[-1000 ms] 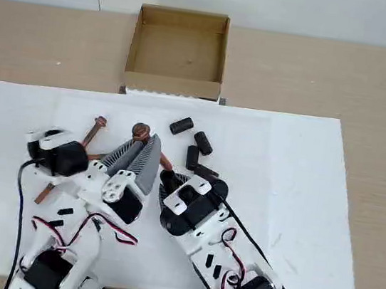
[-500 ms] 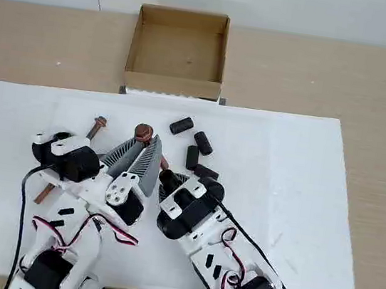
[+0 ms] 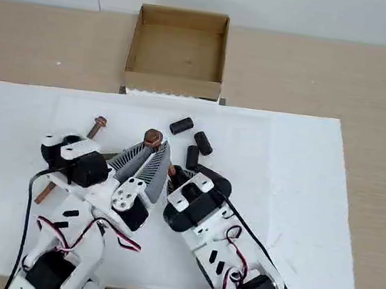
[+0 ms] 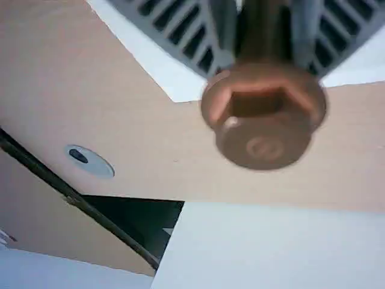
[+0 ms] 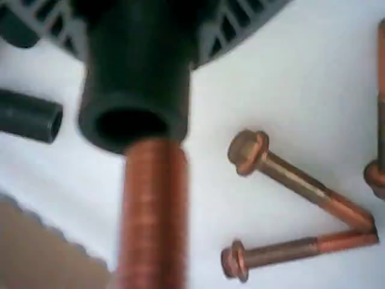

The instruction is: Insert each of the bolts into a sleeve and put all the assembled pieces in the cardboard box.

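Copper-coloured, the held bolt [image 3: 153, 137] hangs on the arms' side of the cardboard box [image 3: 173, 84], well apart from it, above the white paper sheet [image 3: 297, 173] that covers part of the counter [image 3: 332, 78]. The left claw [image 3: 150, 156] is clamped on its shank. From above, the bolt's head faces the box and its long axis slants away from the box toward the right claw [image 3: 176, 174]. Where the two meet is hidden under the arms.

The right wrist view supplies that end. The right claw is gripped tight on a black sleeve [image 5: 135, 90] whose open mouth faces the bolt's threaded shank. The shank sits to the right of the bore's centre in that view and its tip is at the rim, though I cannot tell whether it has entered. The left wrist view supplies the other end, where the flanged hexagonal head sticks out just past the grey ribbed fingers [image 4: 168, 30].

Several loose sleeves [image 3: 181, 125] lie on the paper between the box and the claws, pointing different ways. Loose bolts [image 3: 97, 127] lie flat farther from the box, beside the left arm. In the right wrist view two of them touch at their tips in a V.

The box stands open on top, its bare floor showing from wall to wall.
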Motion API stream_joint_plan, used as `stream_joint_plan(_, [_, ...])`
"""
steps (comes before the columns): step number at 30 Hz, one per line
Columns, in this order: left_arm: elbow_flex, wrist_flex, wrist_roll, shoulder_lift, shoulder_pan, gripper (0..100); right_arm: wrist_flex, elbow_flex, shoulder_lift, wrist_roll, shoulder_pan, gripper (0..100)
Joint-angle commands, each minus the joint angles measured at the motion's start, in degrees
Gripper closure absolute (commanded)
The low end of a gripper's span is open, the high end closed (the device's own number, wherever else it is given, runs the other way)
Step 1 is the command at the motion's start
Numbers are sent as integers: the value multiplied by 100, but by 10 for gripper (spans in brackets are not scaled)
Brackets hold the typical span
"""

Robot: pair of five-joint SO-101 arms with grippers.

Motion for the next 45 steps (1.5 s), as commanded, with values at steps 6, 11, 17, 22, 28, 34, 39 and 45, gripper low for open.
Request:
stream_joint_plan(6, [189,-193,-53,-70,0,995,-154,-79,-84,53,40,997])
stream_joint_plan(11, [207,-211,-44,-70,0,995,-145,-167,-84,62,-198,997])
stream_joint_plan(17, [207,-308,-53,-70,-9,995,-145,-141,-84,62,-180,997])
stream_joint_plan(22, [409,-281,-53,-70,18,995,-154,-185,-84,62,-180,997])
stream_joint_plan(28, [426,360,-53,-70,229,995,-198,-325,-84,70,-180,997])
stream_joint_plan(34, [426,932,-53,-79,510,995,-532,-316,-75,325,-180,997])
stream_joint_plan(39, [444,941,-53,-79,492,995,-637,-299,-75,413,-171,997])
stream_joint_plan(45, [444,941,-79,-70,466,969,-593,-281,-75,396,-171,997])
